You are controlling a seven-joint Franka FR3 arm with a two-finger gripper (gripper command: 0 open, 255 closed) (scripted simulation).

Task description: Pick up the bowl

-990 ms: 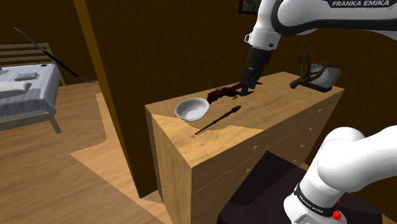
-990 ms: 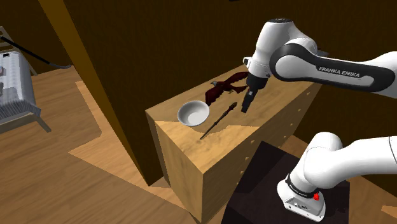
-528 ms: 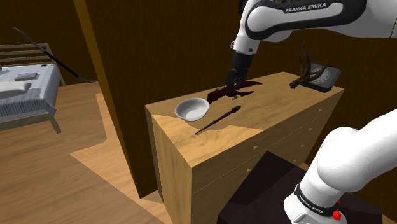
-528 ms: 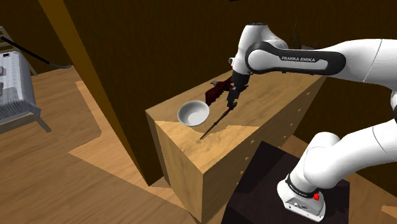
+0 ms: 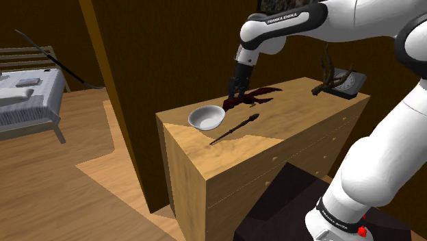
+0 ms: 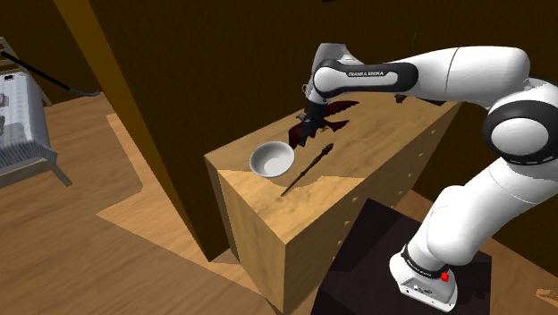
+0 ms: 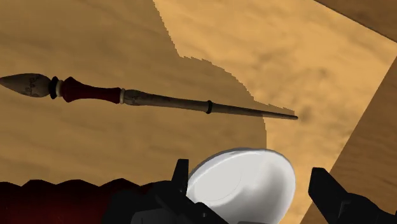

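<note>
Shoulder view. White bowl (image 5: 206, 118) upright on top of wooden dresser (image 5: 294, 127), at the dresser's end toward this view's left, close to its back edge. Thin dark wand (image 5: 236, 129) flat on the dresser top just beside the bowl, toward the dresser's middle. Dark red jagged thing (image 5: 256, 94) on the dresser top nearer its back edge. Gripper (image 5: 236, 94) pointing down above the dresser top, over the dark red thing's end, just behind the bowl. Finger spacing not readable from here. Antler-like piece (image 5: 328, 74) at the dresser's other end.

Second exterior view. Bowl (image 6: 271, 159) near the dresser's (image 6: 304, 242) top corner, wand (image 6: 307, 168) beside it. Gripper (image 6: 302, 134) low over the dresser top, close to the bowl's rim. Contact not discernible.

Wrist view. Fingers apart – gripper (image 7: 251, 173) straddling the bowl (image 7: 245, 188), seen from above on the dresser top (image 7: 286, 51). One finger (image 7: 181, 175) at the bowl's rim, the other (image 7: 331, 191) clear of it with a gap; bowl not clamped. Wand (image 7: 153, 98) on the dresser top beyond the bowl. Dark red thing (image 7: 57, 200) beside the first finger.
</note>
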